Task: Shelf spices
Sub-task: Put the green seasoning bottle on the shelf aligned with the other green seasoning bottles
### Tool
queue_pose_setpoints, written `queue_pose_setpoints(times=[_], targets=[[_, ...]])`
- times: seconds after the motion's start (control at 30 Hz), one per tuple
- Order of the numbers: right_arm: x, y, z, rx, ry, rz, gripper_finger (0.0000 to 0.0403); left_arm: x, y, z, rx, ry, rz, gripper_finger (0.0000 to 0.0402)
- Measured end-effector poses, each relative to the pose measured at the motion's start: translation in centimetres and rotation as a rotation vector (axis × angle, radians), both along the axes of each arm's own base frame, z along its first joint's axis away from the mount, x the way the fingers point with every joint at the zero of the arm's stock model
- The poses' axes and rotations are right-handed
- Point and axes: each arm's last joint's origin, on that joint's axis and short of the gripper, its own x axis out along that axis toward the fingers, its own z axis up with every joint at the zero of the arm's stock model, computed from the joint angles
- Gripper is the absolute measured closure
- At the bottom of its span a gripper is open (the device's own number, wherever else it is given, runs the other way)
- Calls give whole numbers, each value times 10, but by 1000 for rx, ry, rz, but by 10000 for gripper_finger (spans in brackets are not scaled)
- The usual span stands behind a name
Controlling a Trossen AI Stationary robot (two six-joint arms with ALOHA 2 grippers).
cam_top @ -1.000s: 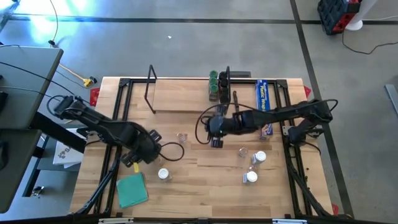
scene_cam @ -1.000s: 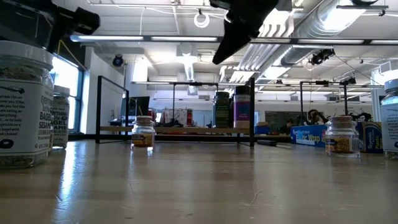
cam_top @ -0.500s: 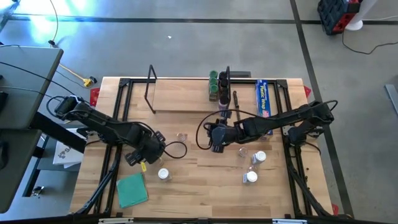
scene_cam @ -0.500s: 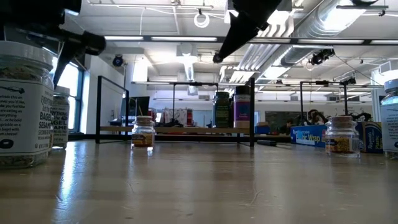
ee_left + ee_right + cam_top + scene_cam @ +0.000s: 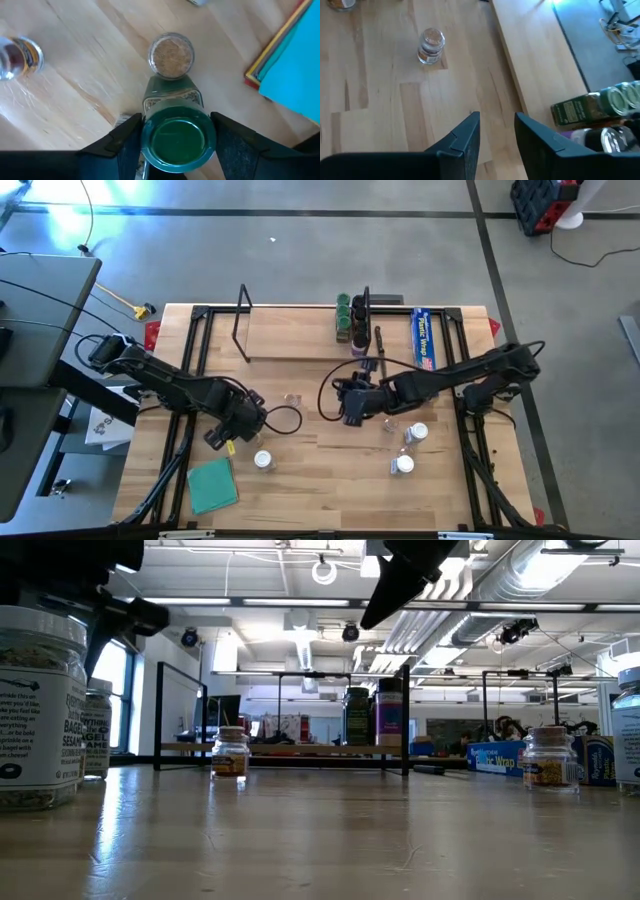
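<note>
While straddling a green-lidded spice jar (image 5: 176,137): left gripper (image 5: 176,142), fingers not yet closed on it.
Right gripper (image 5: 496,131): open, empty, above table (image 5: 380,100).

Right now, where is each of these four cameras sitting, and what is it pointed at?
High view: overhead, looking down on both arms, table and shelf.
Low view: tabletop height, facing the shelf; arms overhead.
Left wrist view: over a green-lidded jar between its fingers.
Right wrist view: past its gripper toward shelf jars.
Shared: the shelf.
</note>
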Motion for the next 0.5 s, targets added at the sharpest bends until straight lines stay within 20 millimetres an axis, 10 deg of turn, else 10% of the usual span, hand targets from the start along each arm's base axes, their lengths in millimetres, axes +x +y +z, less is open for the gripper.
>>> queue_pose_setpoints(times=[0.2, 0.5], targets=[[-21, 12, 15, -25, -30, -40, 286, 6, -1, 18, -32, -28, 70, 202], [-62, 30, 40, -60, -116, -120, 286, 37, 41, 113, 7, -319, 194, 202]])
